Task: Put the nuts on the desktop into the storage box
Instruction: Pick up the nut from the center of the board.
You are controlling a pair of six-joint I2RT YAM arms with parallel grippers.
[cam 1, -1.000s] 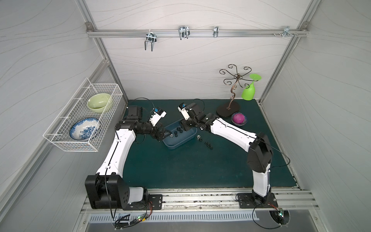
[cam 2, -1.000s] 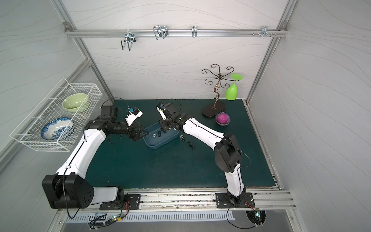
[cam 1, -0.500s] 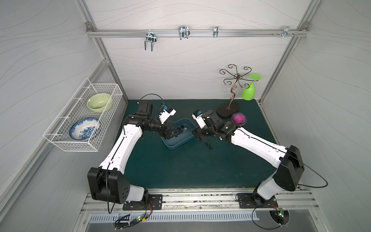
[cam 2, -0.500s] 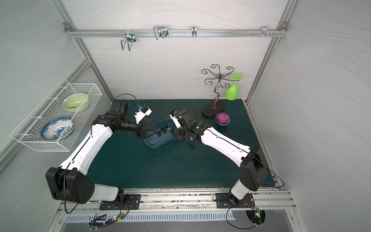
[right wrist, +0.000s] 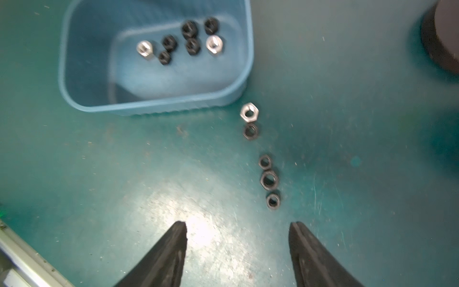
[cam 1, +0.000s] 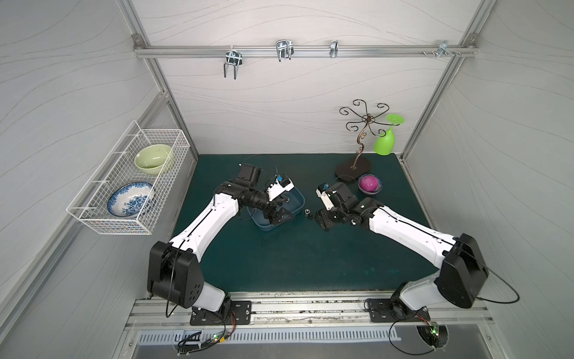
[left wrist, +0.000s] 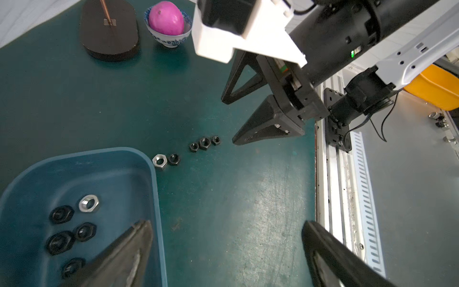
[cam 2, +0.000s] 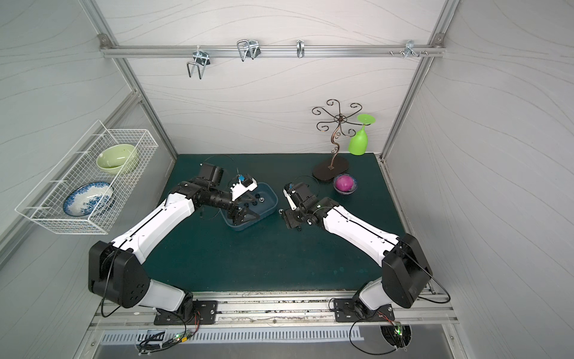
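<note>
The blue-grey storage box [right wrist: 154,104] stands on the teal desktop [cam 1: 295,261] and holds several nuts [right wrist: 191,37], black and silver. Beside it on the desktop lie a silver nut [right wrist: 249,112], a black nut [right wrist: 250,131] and a row of three black nuts [right wrist: 269,179]. My right gripper [right wrist: 238,225] hovers open and empty just short of that row, seen also in the left wrist view [left wrist: 229,121]. My left gripper [left wrist: 226,225] is wide open and empty, straddling the box's wall [left wrist: 155,198], one finger [left wrist: 134,243] over the inside.
A dark oval stand base [cam 1: 352,167], a green glass [cam 1: 385,144] and a small bowl with a magenta ball [cam 1: 369,184] sit at the back right. A white wire basket [cam 1: 130,183] with two bowls hangs on the left wall. Aluminium rails [cam 1: 295,307] edge the front.
My right gripper drew back from over the box to the loose nuts on its right, its jaws widening. My left arm moved to the right, over the box's near end.
</note>
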